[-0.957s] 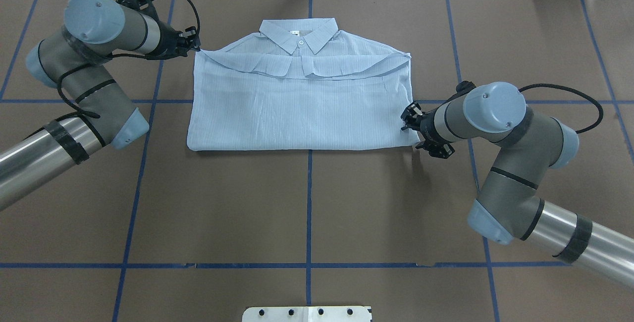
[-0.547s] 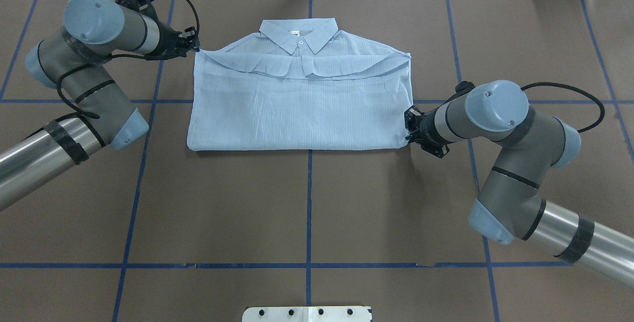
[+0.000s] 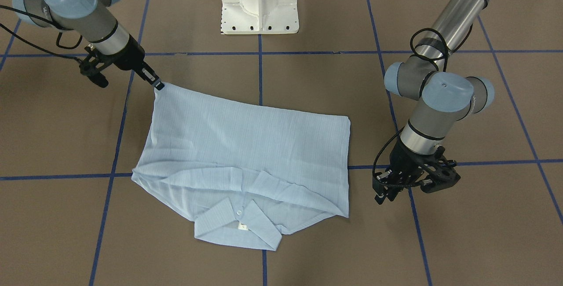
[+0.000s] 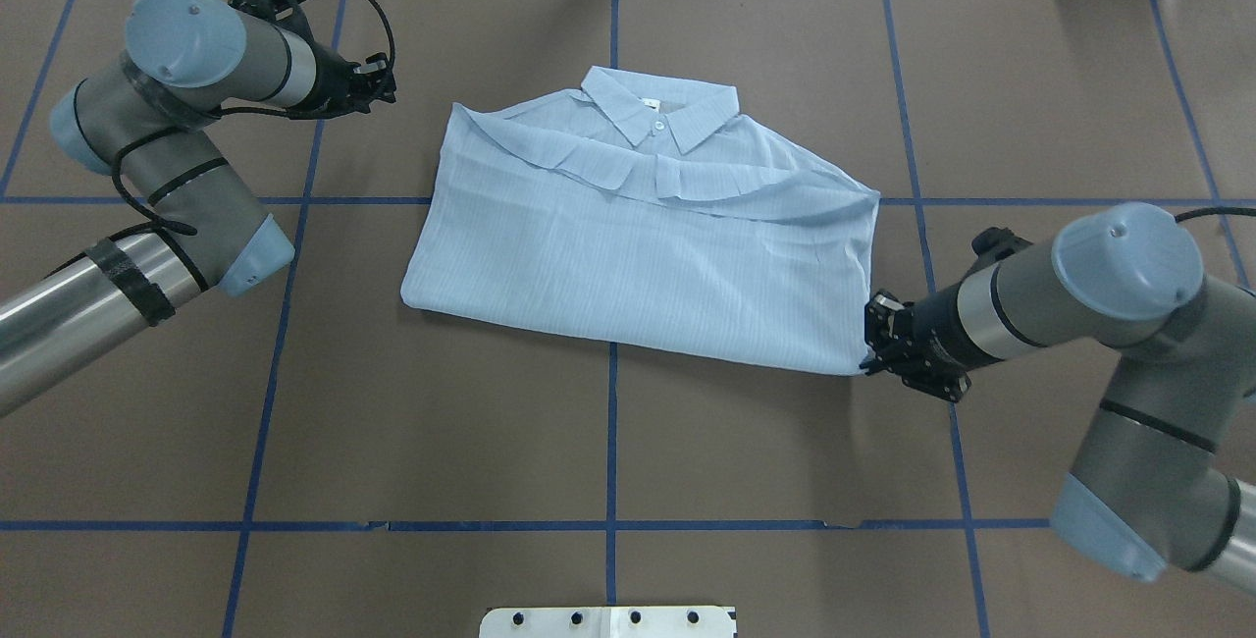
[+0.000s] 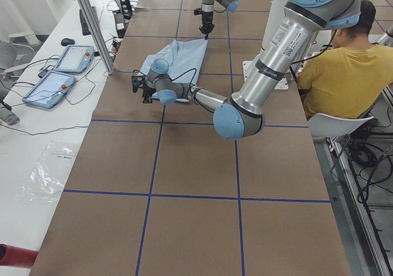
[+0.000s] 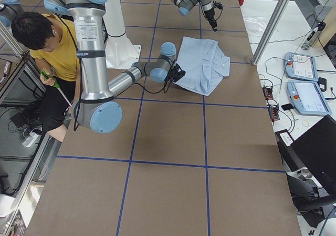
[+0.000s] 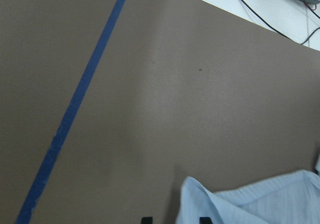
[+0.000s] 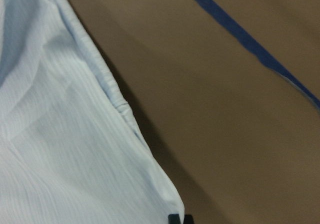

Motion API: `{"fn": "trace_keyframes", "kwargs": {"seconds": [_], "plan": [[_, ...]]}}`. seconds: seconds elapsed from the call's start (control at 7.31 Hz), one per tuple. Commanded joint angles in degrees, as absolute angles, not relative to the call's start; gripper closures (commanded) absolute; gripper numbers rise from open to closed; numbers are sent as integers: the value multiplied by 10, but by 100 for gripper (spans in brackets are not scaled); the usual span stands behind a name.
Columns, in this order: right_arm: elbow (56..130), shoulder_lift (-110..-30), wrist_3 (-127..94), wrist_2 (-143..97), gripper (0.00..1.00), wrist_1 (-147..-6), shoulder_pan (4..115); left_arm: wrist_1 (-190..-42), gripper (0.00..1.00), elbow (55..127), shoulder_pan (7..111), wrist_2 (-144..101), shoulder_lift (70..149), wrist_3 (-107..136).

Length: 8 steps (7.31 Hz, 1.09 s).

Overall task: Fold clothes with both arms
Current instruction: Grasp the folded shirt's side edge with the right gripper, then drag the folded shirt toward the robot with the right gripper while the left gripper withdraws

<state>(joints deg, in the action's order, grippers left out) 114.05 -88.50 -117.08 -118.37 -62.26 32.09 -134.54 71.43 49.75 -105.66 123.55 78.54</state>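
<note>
1. Shirt (image 4: 638, 245) is laid folded on the brown table (image 4: 491, 422), about mid-table and skewed to the blue tape lines (image 4: 610, 442)
2. Collar (image 4: 659, 113) is turned to the side far from the robot, with button (image 4: 659, 125) and white tag (image 4: 648, 105) showing. A folded band of cloth is laid across the chest below it
3. Right gripper (image 3: 158, 85) is clenched on the shirt's near corner on the robot's right, and the cloth is drawn to a point at the fingers
4. In the right wrist view the shirt's edge is seen running down to the closed fingertips at the bottom edge, with bare table and tape beside it
5. Left gripper (image 4: 386, 88) is released with nothing held. It is kept near the far shoulder corner on the robot's left, apart from the cloth
6. In the left wrist view two fingertips are seen with a gap between them, and the shirt corner is seen past them at lower right
7. White pedestal (image 3: 260, 2) is seen at the robot's edge of the table
8. A seated person (image 5: 344, 67) in yellow is seen beside the table in both side views
</note>
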Motion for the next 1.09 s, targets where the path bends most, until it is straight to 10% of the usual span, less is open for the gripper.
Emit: {"fn": "trace_keyframes", "kwargs": {"seconds": [0.0, 0.27, 0.41, 0.96], "plan": [[1227, -981, -1175, -1246, 100, -623, 237, -1343, 58, 754, 496, -1062, 1221, 788], [1247, -977, -1230, -1336, 100, -623, 174, -1312, 58, 815, 491, -1093, 1197, 792], [1245, -975, -1250, -1346, 7, -622, 132, -1312, 58, 839, 491, -1102, 1183, 795], [1237, -970, -1244, -1388, 0, -619, 182, -1308, 49, 934, 405, -1142, 1151, 977]]}}
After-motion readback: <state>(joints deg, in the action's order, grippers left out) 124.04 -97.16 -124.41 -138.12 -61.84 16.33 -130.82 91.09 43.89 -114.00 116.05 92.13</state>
